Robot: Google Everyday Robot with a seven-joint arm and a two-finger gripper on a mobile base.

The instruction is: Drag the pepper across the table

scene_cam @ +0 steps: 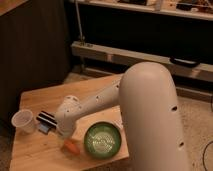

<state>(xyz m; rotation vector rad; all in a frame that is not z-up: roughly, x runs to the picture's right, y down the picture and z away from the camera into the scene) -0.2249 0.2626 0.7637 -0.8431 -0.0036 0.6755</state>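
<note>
Orange against pale wood: in the camera view, the pepper lies flat on the table close to the front edge. It is just left of the green bowl; you cannot tell whether the two touch. The gripper hangs at the end of the white arm, low over the wood and just behind the pepper's left end. The wrist hides it, but it is shut; you cannot tell whether it meets the pepper at all. Left of it a dark packet lies on the table, and further left a clear cup stands upright near the edge.

Treat the pepper as light, smooth-skinned and round in section. It is likely to roll or swivel under a side push rather than slide straight. It should be firm enough to take a gentle pinch, but a hard squeeze could split the skin or squirt it out.

Take hold across its narrow width at the thicker part. Which end that is does not show here. Keep it down on the wood as you pull, so that it drags and does not lift.

Mind the bowl on the right, which a swinging pepper could nudge, and the front edge, where it could drop off.
</note>
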